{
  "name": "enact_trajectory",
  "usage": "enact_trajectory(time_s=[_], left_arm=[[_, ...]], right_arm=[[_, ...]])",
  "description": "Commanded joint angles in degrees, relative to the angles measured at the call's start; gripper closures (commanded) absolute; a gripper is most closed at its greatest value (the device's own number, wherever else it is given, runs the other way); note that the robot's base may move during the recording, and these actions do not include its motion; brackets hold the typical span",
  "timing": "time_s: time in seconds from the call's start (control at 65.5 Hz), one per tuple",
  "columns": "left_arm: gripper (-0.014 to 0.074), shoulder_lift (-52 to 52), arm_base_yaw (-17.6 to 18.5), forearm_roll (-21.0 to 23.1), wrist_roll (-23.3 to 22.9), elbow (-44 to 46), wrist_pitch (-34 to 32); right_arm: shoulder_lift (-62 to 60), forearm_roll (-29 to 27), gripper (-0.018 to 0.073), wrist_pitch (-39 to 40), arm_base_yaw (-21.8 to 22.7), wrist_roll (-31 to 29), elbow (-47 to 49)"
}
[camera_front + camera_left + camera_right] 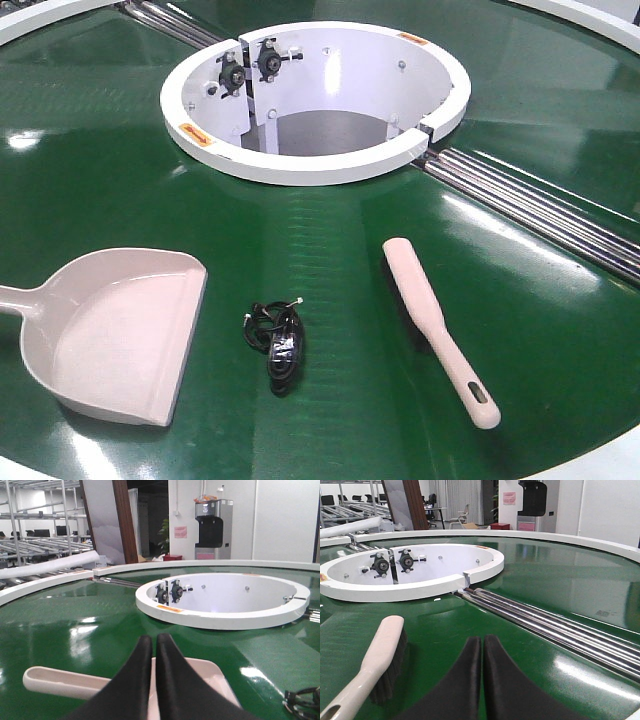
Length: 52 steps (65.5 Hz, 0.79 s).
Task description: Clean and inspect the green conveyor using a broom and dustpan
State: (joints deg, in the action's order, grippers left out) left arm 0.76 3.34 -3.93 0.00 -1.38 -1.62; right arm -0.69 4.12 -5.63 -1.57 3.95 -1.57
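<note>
The green conveyor (pixel 340 230) fills the front view, its glossy dark belt curving around a white central ring (pixel 300 165) at the far middle, with silver roller rods (pixel 545 210) running from the ring out to the right. The dustpan (pixel 110 335) lies flat on the belt at the near left, its open mouth facing right and its handle running off the left edge. The broom (pixel 435 325) lies on the belt at the near right, brush head farther away and the slotted end of its handle nearer. Its black bristles show along the side in the right wrist view. Between the two, well apart from each, sits a small bundle of black cable (pixel 278 345). The left gripper (pixel 153 641) is held level, short of the dustpan on its near side, with its two black fingers pressed nearly together and nothing between them. The right gripper (pixel 482 641) is held level at the near side, outside the front view, its fingers likewise closed against each other and empty.
</note>
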Motion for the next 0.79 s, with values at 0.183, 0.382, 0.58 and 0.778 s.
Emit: enact_trajectory(time_s=[0.183,0.382,0.58,0.778], left_arm=[[0.0603,-5.45,-0.1,2.32,-0.36,17.96,0.08],[0.0603,-18.41,-0.1,2.26,0.0,30.33,14.4],[0.0603,-30.33,-0.1,2.26,-0.31,34.5,24.43],[0.0603,-36.55,-0.1,2.31,-0.31,34.5,26.17]], right_arm=[[-0.57,0.19,0.0568,4.26,0.31,-0.62,-0.22],[-0.57,0.19,0.0568,4.26,0.31,-0.62,-0.22],[-0.57,0.19,0.0568,4.26,0.31,-0.62,-0.22],[-0.57,0.19,0.0568,4.26,0.31,-0.62,-0.22]])
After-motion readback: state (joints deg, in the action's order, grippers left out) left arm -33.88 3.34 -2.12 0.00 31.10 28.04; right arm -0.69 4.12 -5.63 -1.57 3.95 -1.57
